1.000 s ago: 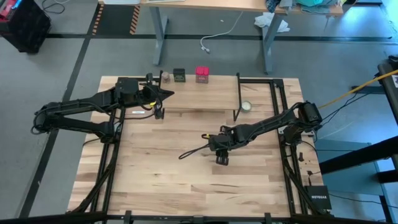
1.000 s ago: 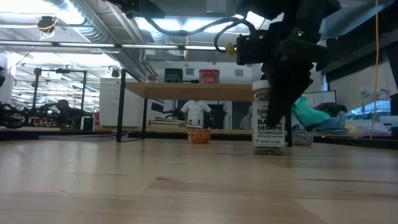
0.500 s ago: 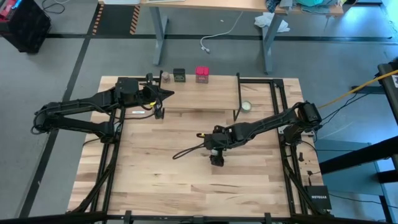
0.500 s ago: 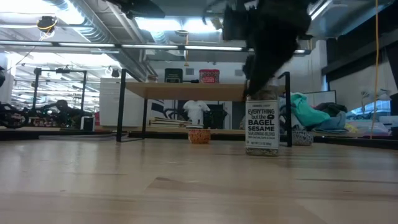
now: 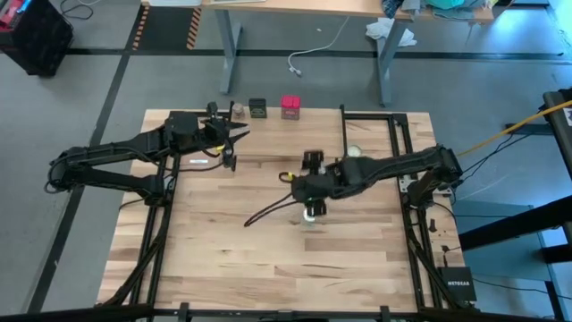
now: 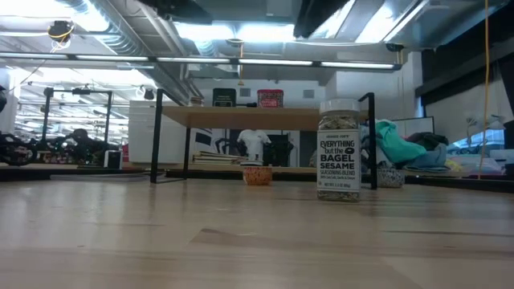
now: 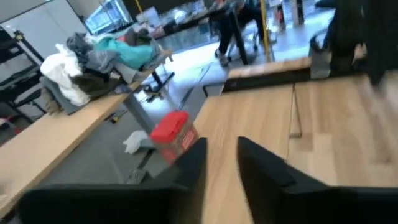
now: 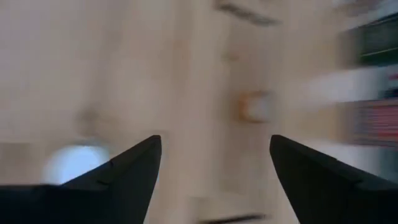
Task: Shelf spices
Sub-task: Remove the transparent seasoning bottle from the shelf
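Bagel-sesame seasoning jar [image 6: 338,149] upright on the table, well short of the shelf [image 5: 286,143]. Right gripper [image 5: 310,182] spread wide, empty, above it. Left gripper [image 5: 239,134] slightly parted, empty, over the shelf. Risk: clipping and toppling the jar.

Grey floor [image 5: 80,116] all round, marked with dark lines. Beyond the far edge, a long desk [image 5: 304,7] on grey legs, cloth heaped on its right end. Overhead, strip lights [image 6: 233,32] and exposed pipes across the ceiling.
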`<state>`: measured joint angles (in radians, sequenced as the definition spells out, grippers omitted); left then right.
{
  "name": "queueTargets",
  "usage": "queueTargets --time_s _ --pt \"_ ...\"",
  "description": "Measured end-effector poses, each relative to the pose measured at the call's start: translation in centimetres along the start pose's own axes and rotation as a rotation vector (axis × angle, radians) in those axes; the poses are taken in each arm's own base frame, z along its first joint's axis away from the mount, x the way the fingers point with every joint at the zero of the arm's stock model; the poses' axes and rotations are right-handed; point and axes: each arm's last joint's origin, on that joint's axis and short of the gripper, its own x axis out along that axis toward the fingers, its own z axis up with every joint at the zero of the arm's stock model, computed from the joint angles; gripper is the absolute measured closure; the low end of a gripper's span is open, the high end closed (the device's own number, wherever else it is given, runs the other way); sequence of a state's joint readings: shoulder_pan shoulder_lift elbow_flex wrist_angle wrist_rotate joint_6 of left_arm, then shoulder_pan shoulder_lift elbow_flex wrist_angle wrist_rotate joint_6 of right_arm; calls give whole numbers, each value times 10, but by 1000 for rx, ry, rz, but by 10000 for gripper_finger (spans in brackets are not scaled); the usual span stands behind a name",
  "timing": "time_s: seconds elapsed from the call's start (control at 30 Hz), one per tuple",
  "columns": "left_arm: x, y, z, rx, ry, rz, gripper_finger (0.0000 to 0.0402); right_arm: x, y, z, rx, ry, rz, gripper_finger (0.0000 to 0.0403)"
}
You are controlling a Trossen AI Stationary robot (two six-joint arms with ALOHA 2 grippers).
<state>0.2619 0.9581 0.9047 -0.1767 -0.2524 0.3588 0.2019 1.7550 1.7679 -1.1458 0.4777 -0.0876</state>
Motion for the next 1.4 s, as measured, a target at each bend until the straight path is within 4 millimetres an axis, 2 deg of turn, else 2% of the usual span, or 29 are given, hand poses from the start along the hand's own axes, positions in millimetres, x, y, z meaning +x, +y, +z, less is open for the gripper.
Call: queueTargets --time_s 0.13,0.23,0.3,0.4,0.63,0.73,0.87,0.97,1.13,1.27,1.4 --pt "-1 -1 -11 135 129 28 196 -29 -33 5 -55 0 -180 87" --pt "0 0 -18 277 244 108 130 -47 -56 6 -48 -15 -234 80" --pt "3 3 -23 348 317 166 100 -55 -69 6 -34 -31 -249 78" --pt "13 10 -30 368 381 199 74 -62 -81 6 -23 -43 -265 77" --pt "47 23 -57 301 550 285 64 -62 -86 2 -63 -9 -269 77" --pt "53 26 -58 300 546 307 64 -62 -86 0 -81 14 -283 77" --pt "51 29 -46 295 457 378 72 -62 -86 -2 -93 36 -287 77" --pt "42 28 -38 173 391 413 79 -62 -86 -2 -94 37 -285 77" --pt "32 20 -34 141 413 332 81 -62 -85 -2 -104 37 -279 77" --pt "25 30 -5 130 403 258 82 -62 -86 -3 -134 43 -287 77" --pt "27 51 23 177 521 225 82 -62 -89 -2 -137 39 -302 77"
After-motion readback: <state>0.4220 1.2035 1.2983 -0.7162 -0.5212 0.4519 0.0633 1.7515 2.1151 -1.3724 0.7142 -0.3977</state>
